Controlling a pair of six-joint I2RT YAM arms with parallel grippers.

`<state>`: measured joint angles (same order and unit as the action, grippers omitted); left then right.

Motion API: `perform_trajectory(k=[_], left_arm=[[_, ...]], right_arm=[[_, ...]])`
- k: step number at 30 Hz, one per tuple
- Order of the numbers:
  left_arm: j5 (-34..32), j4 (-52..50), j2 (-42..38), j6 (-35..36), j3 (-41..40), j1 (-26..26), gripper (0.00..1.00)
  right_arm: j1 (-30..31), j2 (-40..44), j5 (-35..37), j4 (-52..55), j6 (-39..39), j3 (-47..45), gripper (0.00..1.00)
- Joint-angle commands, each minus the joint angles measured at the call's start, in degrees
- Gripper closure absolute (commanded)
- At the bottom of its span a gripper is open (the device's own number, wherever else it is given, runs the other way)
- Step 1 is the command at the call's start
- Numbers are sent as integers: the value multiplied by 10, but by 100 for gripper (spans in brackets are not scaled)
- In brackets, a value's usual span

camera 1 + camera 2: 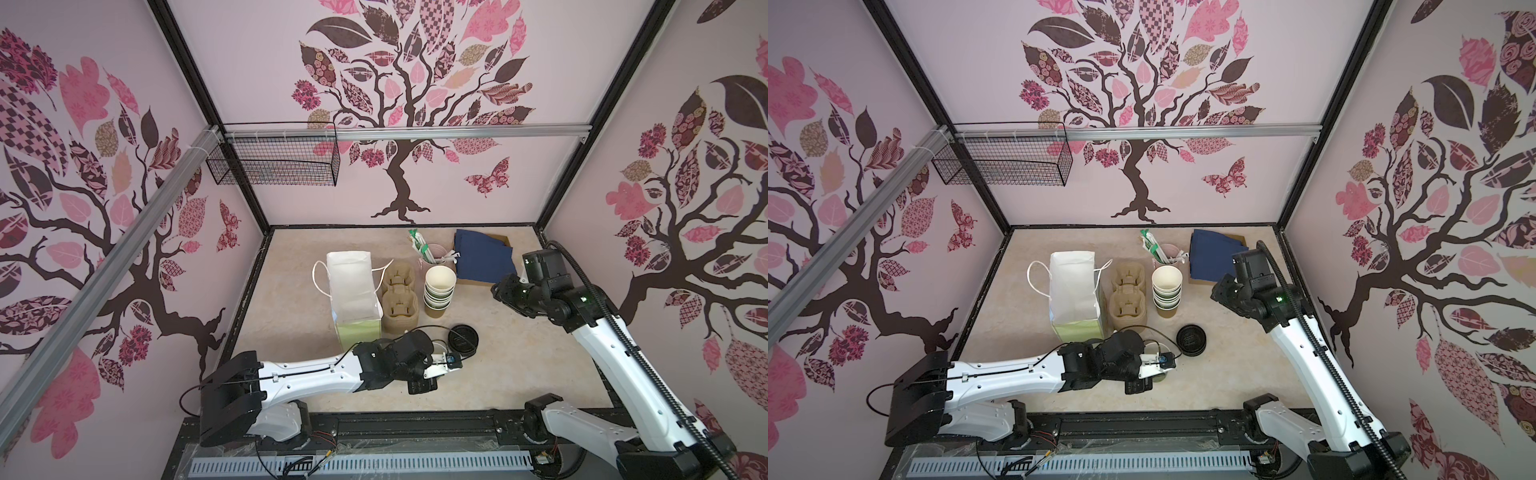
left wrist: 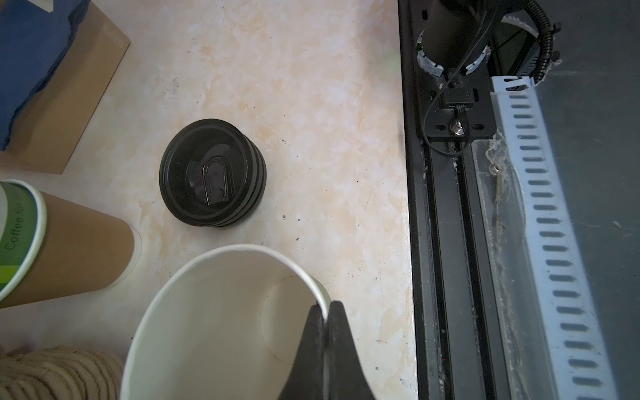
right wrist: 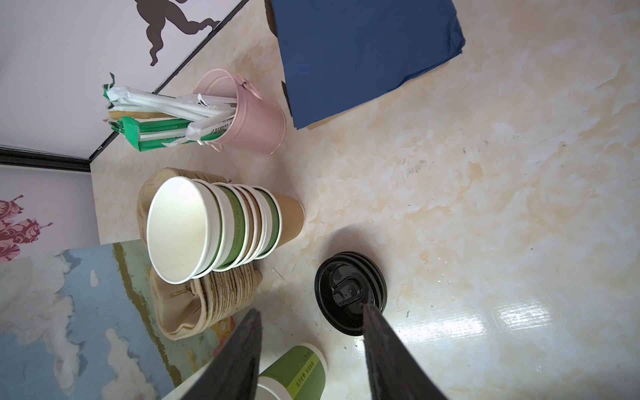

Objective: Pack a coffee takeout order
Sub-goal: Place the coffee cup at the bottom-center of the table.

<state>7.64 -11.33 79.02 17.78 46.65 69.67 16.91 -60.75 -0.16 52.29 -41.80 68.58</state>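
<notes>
Here, a marbled beige table (image 1: 519, 353) sits boxed in by pale pink walls (image 1: 257, 83) w/ dark tree-and-leaf decals. A wire basket (image 1: 274, 162) hangs off an aluminium rail (image 1: 415, 134) at back left. Near the front edge, the left end effector (image 2: 325, 308) is clamped on the rim of an open-topped olive-green cup (image 2: 214, 311), close to a stack of black lids (image 1: 462, 338). The right end effector (image 3: 311, 309) hovers over the table, fingers apart, empty. The paper bag (image 1: 353, 286) stands open just beside the pulp carriers (image 1: 400, 299). The cup stack (image 1: 438, 291) comes next, w/ navy napkins (image 1: 482, 257) at back right by a pink bucket (image 1: 432, 253) of straws.
</notes>
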Motion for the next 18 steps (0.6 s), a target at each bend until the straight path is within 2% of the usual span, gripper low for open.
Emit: perform_trajectory(k=[1,5,6,10,12,18], left_arm=[[2,30,-6,11,-26,1,100],[1,34,-7,15,-34,3,99],[0,37,-9,15,-36,3,96],[-15,37,-15,20,-42,4,68],[-20,32,-29,25,-41,3,59],[-13,-19,-120,34,0,6,49]], right_arm=[[3,0,-7,9,-2,0,50],[3,0,-15,4,-6,-3,50],[3,0,-16,4,-5,-3,50],[3,-2,-12,10,-2,4,50],[3,-2,-10,12,-2,6,50],[3,2,-8,20,1,3,50]])
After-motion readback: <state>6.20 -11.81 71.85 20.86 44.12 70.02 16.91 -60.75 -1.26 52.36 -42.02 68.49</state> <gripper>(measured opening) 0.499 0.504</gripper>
